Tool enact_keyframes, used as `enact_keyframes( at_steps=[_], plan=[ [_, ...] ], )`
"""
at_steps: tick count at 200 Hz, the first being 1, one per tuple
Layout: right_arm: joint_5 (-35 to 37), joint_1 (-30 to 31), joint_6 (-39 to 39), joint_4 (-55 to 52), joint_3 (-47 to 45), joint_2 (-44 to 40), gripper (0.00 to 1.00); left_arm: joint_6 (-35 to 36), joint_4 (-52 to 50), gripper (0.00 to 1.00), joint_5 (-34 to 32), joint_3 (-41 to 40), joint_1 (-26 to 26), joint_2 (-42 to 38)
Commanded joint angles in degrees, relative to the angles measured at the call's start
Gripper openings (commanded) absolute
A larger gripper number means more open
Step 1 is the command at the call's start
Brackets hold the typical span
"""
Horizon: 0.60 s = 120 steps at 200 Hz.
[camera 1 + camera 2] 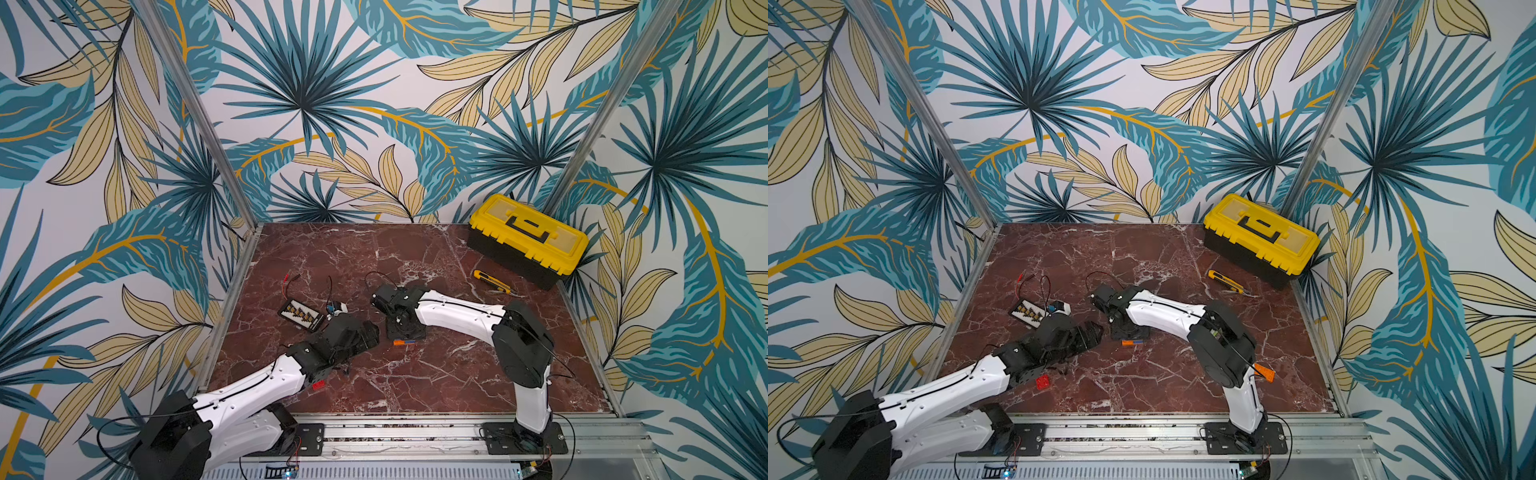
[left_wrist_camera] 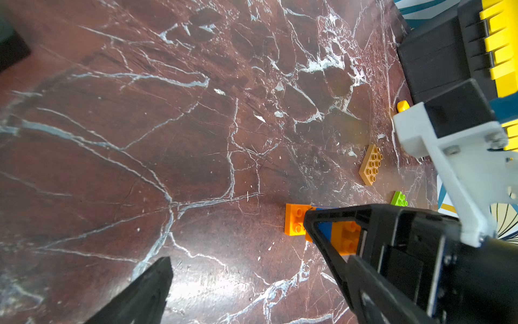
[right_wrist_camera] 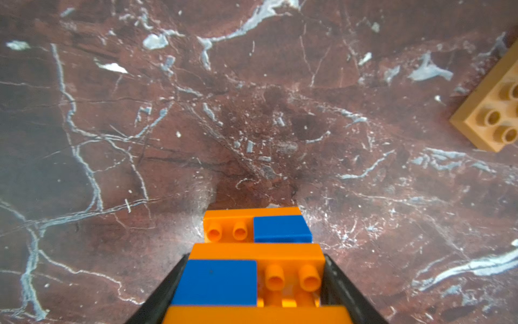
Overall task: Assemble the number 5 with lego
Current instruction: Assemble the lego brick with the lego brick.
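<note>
Lego stack [image 1: 404,342]: three orange bricks [image 3: 256,251] and two blue bricks [image 3: 281,228] showing.
Loose lego:
- one tan plate [image 2: 371,165], eight studs, near stack
- one lime-green brick [image 2: 399,198], near stack
- one red brick [image 1: 1042,381], well apart from stack

One toolbox [image 1: 528,239]. One utility knife [image 1: 492,282]. One black board [image 1: 300,314]. Two robot arms [image 1: 257,386].

Logged on marble tabletop [image 1: 436,374]: yellow toolbox [image 1: 528,239] centre right, utility knife [image 1: 492,282] near it, black board [image 1: 301,314], orange-blue lego [image 1: 404,342] mid-frame, red brick [image 1: 319,385] lower.
</note>
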Motion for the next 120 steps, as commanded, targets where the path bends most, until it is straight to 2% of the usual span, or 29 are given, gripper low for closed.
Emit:
enact_keyframes(
  at_steps=[1, 75, 120],
  plan=[
    [-5.18, 0.08, 0.67, 1.75, -3.34, 3.05, 0.64, 0.13, -0.7, 1.0, -0.9, -1.11, 0.29, -1.07],
    [-3.84, -1.29, 0.67, -0.65, -4.82, 5.42, 0.64, -0.02, -0.82, 1.0, -1.04, -1.31, 0.27, -1.41],
    [-5.69, -1.29, 1.01, 0.83, -5.96, 7.13, 0.63, -0.01, -0.57, 1.0, -0.97, -1.44, 0.3, -0.98]
  ],
)
